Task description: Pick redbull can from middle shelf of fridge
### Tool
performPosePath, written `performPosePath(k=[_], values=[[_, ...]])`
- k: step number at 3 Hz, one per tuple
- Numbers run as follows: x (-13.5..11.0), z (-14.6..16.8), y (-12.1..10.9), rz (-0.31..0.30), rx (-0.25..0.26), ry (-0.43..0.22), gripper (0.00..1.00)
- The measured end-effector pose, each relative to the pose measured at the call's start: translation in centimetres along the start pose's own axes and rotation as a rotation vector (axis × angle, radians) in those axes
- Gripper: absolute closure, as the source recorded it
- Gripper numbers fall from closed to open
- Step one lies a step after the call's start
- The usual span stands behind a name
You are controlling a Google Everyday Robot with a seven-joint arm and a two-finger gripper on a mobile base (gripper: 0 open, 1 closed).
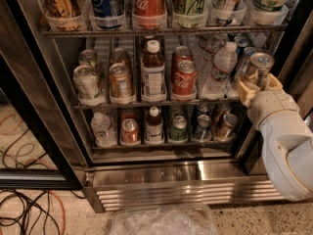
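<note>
**Redbull can in the grasp, not yet clear of the fridge**

The redbull can point(260, 65) stands between the fingers point(246, 89) at the right end of the middle shelf point(146, 103), its silver top showing just above them. The gripper point(259, 84) has reached in from the lower right, and its fingers look closed on the can's lower body, one on each side. By that reading the reach and the grip are done. What is left is to lift the can and draw it out of the fridge point(186, 192); whether it has left the rack cannot be told.

Just left of the fingers stands a clear water bottle point(220, 67), and farther left a red cola can point(183, 77). Above the fingers runs the rack of tall cans point(149, 4); below and left of them, the bottom row of small cans and bottles. Well below the fingers are the ribbed steel base, a speckled floor point(244, 219), a crumpled clear plastic bag point(161, 222) and, far left, loose cables point(29, 214)
</note>
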State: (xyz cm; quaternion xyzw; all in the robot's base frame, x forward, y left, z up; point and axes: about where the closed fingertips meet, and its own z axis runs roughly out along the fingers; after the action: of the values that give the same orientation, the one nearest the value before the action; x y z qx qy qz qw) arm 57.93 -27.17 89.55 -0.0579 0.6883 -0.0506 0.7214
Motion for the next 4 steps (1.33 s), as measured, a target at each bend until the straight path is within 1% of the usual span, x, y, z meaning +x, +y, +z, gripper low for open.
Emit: performPosePath(k=[1,2,3,4], values=[[-0.8,-0.1,2.4,0.063,-0.091,-0.018,1.00],[-0.8,-0.1,2.4,0.063,-0.091,-0.018,1.00],[-0.8,-0.1,2.9,0.063,-0.107,-0.022,1.00],[-0.8,-0.7,4.2,0.048,-0.167,-0.033,1.00]])
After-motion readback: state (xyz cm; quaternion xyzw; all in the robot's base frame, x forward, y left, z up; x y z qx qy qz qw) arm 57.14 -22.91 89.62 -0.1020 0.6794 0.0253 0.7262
